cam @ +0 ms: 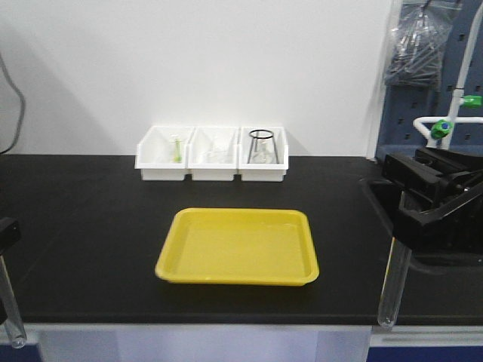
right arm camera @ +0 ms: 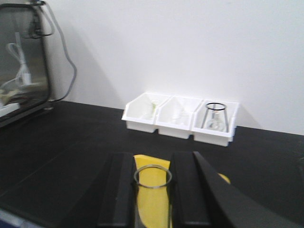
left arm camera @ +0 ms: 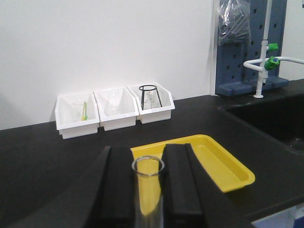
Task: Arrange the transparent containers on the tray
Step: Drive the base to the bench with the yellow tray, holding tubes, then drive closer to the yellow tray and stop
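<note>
- my left gripper (left arm camera: 148, 156) is clenched on the left test tube (left arm camera: 148, 199); the wrist view shows the open rim up, pinched between the two black fingers (left arm camera: 116, 190).
- in the front view that tube hangs upright, round end down, at about 8 o'clock from the yellow tray (cam: 238, 249), well apart from it and by the front edge of the black counter (cam: 83, 226). whether its tip touches anything i cannot tell.
- my right gripper (right arm camera: 153, 161) is clamped the same way on the right test tube (right arm camera: 152, 204), rim up between its fingers (right arm camera: 183, 190).
- from the front, this tube hangs upright below the right arm at about 4 o'clock from the tray, off the tray, with its round bottom near the counter's front edge.
- the tray lies flat mid-counter, and i see nothing in it.
- at 12 o'clock from the tray, three white bins (cam: 211, 162) stand in a row touching each other against the wall. the right one holds a black wire stand (cam: 262, 143) and the left one something green; the small clear items inside are too blurred to name.
</note>
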